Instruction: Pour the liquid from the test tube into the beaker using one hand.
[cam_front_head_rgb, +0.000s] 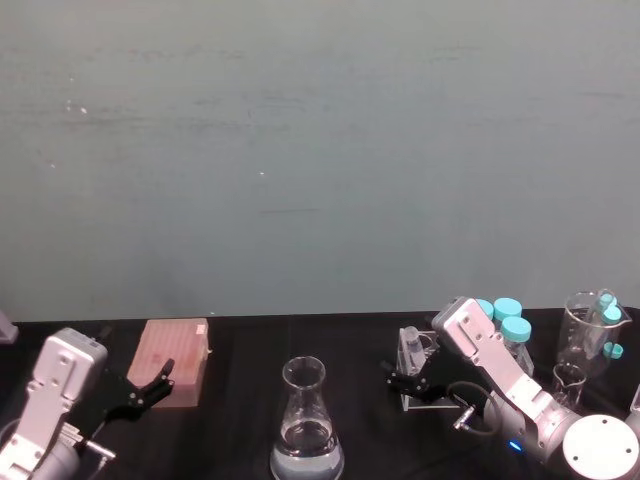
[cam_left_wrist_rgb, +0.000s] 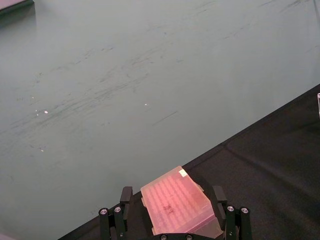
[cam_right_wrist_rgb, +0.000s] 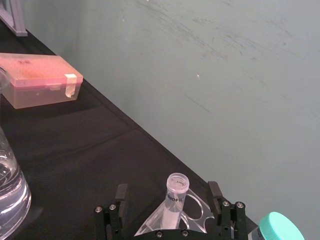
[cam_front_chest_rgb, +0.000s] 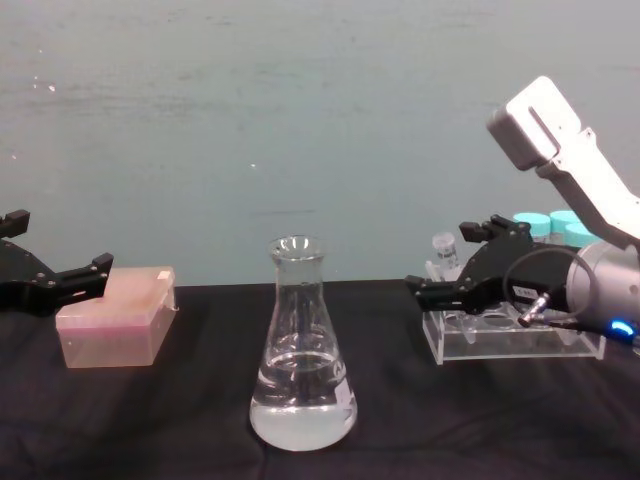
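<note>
The beaker (cam_front_head_rgb: 305, 420) (cam_front_chest_rgb: 302, 350), a clear conical flask, stands at the table's front centre with clear liquid (cam_front_chest_rgb: 300, 415) in its base. The small clear test tube (cam_right_wrist_rgb: 176, 200) (cam_front_chest_rgb: 445, 255) (cam_front_head_rgb: 410, 345) stands upright in the left end of a clear rack (cam_front_chest_rgb: 510, 335). Whether it holds liquid cannot be told. My right gripper (cam_right_wrist_rgb: 168, 191) (cam_front_chest_rgb: 455, 262) (cam_front_head_rgb: 410, 380) is open, one finger on each side of the tube and apart from it. My left gripper (cam_front_chest_rgb: 50, 272) (cam_front_head_rgb: 145, 390) (cam_left_wrist_rgb: 172, 200) hangs open at the far left, just short of a pink box.
The pink translucent box (cam_front_chest_rgb: 115, 320) (cam_front_head_rgb: 175, 360) (cam_left_wrist_rgb: 177, 202) lies at the left. Teal-capped tubes (cam_front_head_rgb: 505, 315) (cam_front_chest_rgb: 545, 222) stand in the rack's right part. A glass beaker (cam_front_head_rgb: 585, 325) with teal-capped tubes and a smaller one (cam_front_head_rgb: 568, 385) stand at the far right. A teal wall backs the table.
</note>
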